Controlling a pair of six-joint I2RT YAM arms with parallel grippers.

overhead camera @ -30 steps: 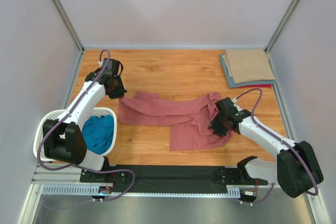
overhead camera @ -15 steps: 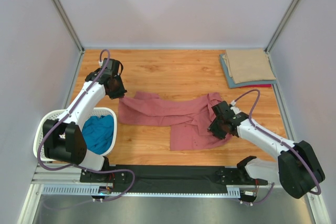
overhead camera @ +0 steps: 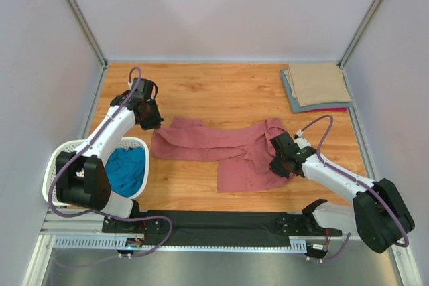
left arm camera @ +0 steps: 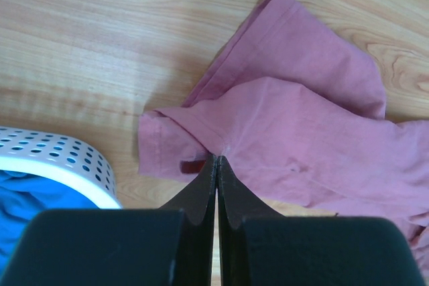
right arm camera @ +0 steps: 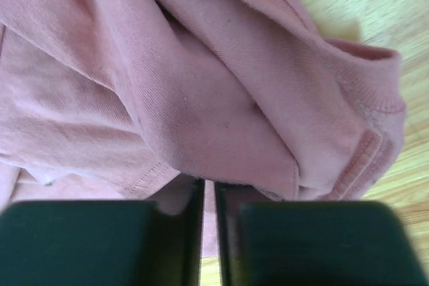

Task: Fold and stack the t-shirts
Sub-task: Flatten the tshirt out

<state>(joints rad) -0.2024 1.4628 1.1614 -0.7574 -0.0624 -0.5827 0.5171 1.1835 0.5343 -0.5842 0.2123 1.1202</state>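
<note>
one rose shirt (overhead camera: 201,142), one teal shirt (overhead camera: 127,165) in one basket (overhead camera: 57,159), three folded shirts (overhead camera: 318,84) — left gripper (left arm camera: 216,162) and right gripper (right arm camera: 208,185) both clamped on the rose shirt, right one's crept left.

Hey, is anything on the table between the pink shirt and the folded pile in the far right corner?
Nothing visible. Only bare wooden table lies between the rose shirt and the folded stack.

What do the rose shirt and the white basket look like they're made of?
The rose shirt looks like soft knit cloth, probably cotton jersey: matte, with a fine ribbed weave, stitched hems and loose folds. The basket looks like rigid white plastic, smooth, with rows of moulded round holes.
</note>
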